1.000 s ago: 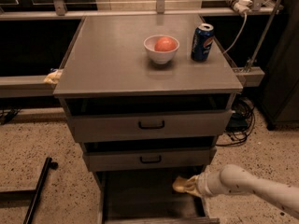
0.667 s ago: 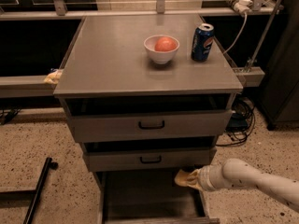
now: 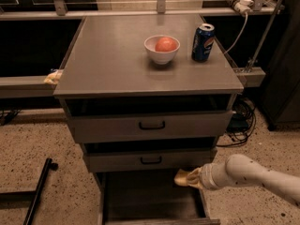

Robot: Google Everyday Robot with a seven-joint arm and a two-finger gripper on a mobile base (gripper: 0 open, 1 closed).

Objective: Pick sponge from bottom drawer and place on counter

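The bottom drawer (image 3: pixel 140 196) is pulled open at the foot of the cabinet, and its flat grey floor is bare. My gripper (image 3: pixel 188 178) hangs over the drawer's right side, just below the middle drawer front. It is shut on the yellow sponge (image 3: pixel 181 177), which sticks out to the left of the pale fingers and is held above the drawer floor. My white arm (image 3: pixel 248 172) comes in from the lower right. The counter (image 3: pixel 112 60) is the flat grey cabinet top above.
On the counter stand a white bowl (image 3: pixel 161 52) with an orange fruit and a blue soda can (image 3: pixel 203 42). Two closed drawer fronts (image 3: pixel 151 125) sit above the gripper. A small cloth wad (image 3: pixel 53 77) lies on the left rail. A black bar (image 3: pixel 37 191) lies on the floor at left.
My gripper has risen a little with the sponge, from low over the drawer floor to just under the middle drawer front. Nothing on the counter has moved.
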